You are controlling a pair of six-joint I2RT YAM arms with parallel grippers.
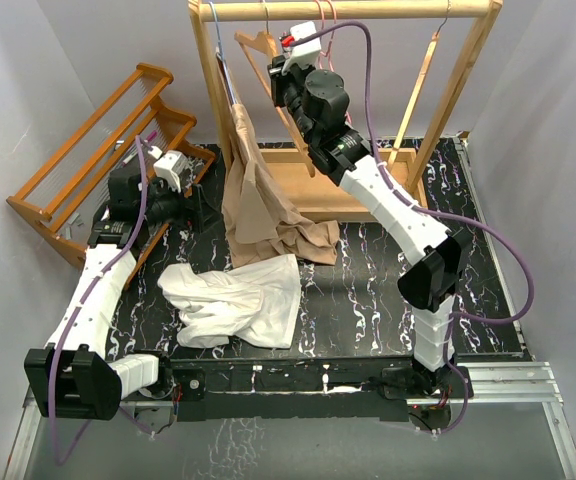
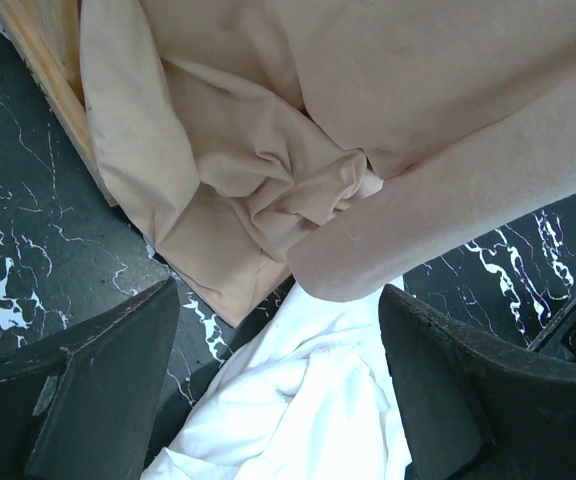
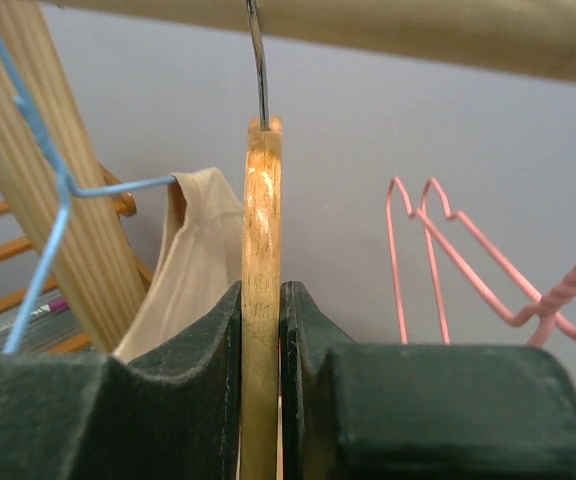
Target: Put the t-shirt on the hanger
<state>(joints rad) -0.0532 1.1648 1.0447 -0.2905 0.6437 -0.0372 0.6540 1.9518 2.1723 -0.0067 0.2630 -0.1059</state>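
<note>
Folds of white t-shirt (image 2: 298, 410) lie near the spread left hand (image 2: 278, 330); right hand (image 3: 261, 305) clamps a smooth wooden hanger (image 3: 261, 200).

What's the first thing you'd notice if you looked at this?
The right arm is up at the wooden rail, its jaws shut on a wooden hanger. Next, the white t-shirt lies crumpled on the black table, beside a beige garment that hangs down to the table.

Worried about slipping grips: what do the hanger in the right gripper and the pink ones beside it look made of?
The clamped hanger looks like varnished light wood: glossy highlights, grain, metal hook. The pink hangers look like thin coated wire, twisted at the neck; the core is probably metal.
</note>
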